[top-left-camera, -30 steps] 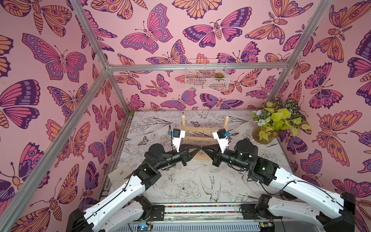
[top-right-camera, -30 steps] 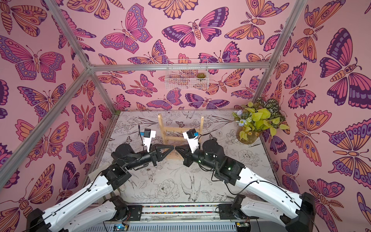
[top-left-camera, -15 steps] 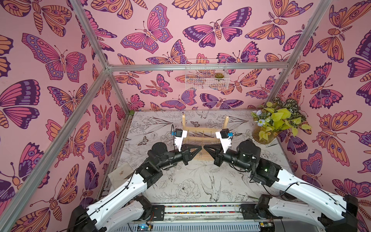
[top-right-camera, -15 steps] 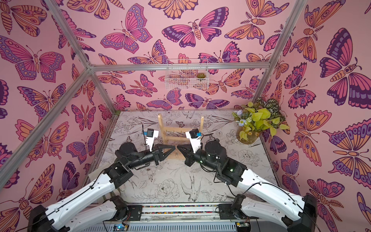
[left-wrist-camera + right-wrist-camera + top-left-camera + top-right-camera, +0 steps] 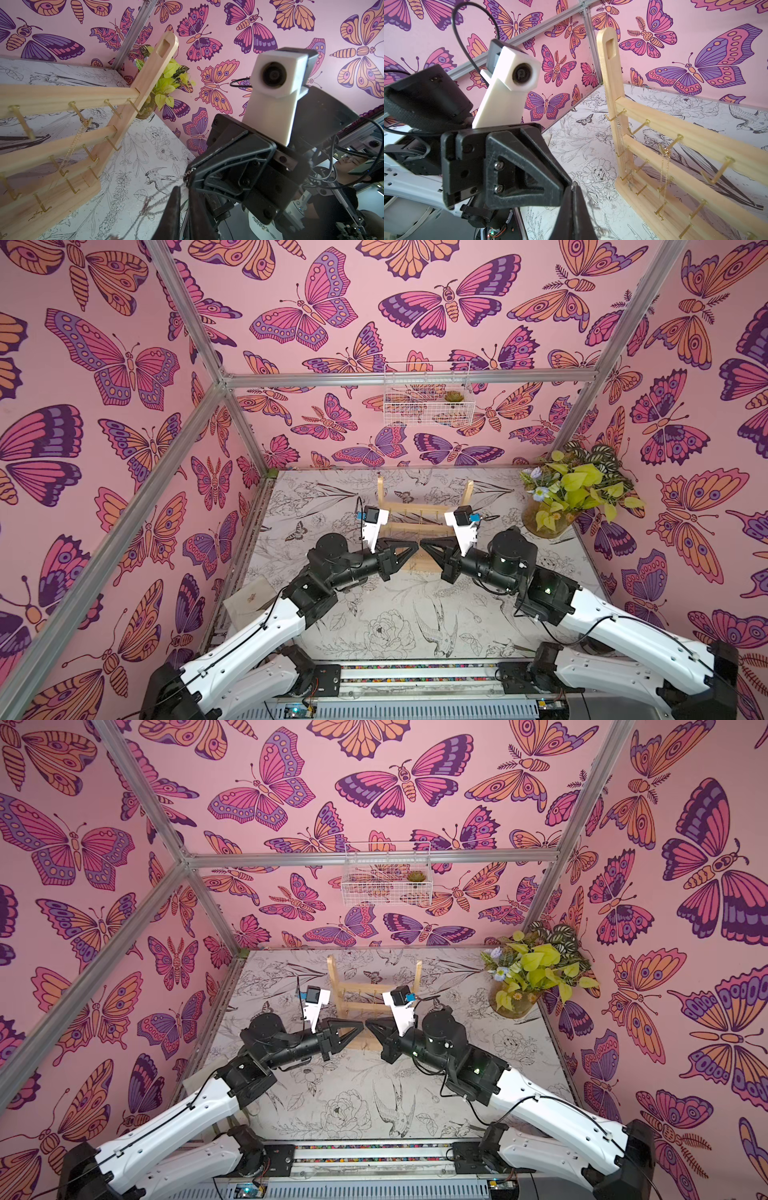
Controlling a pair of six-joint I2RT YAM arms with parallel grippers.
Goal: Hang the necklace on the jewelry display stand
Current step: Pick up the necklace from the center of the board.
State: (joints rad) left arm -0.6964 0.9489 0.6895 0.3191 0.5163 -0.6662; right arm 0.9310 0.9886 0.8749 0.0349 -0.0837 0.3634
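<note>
Necklace (image 5: 164, 190) drapes from the meeting gripper tips, near the jewelry display stand (image 5: 62, 95)
Thread-thin, limp, near weightless, snag-prone; best pinched near an end. Right gripper (image 5: 190, 173) clamps it; left gripper (image 5: 185, 188) shows a slit, hold cannot be told

In both top views the lowest crossbar and much of the base of the jewelry display stand (image 5: 424, 507) are covered by the left gripper (image 5: 414, 545) and the right gripper (image 5: 423, 544). The necklace is too fine to be made out there. In the left wrist view the necklace (image 5: 160, 193) is blurred and its colour cannot be told. It is cut off by the bottom edge, as are the left gripper's fingers (image 5: 173, 214). Whether it is pinched between them cannot be told. The stand is cropped in both wrist views. A person (image 5: 351, 164) is largely hidden behind the right gripper and cables.
</note>
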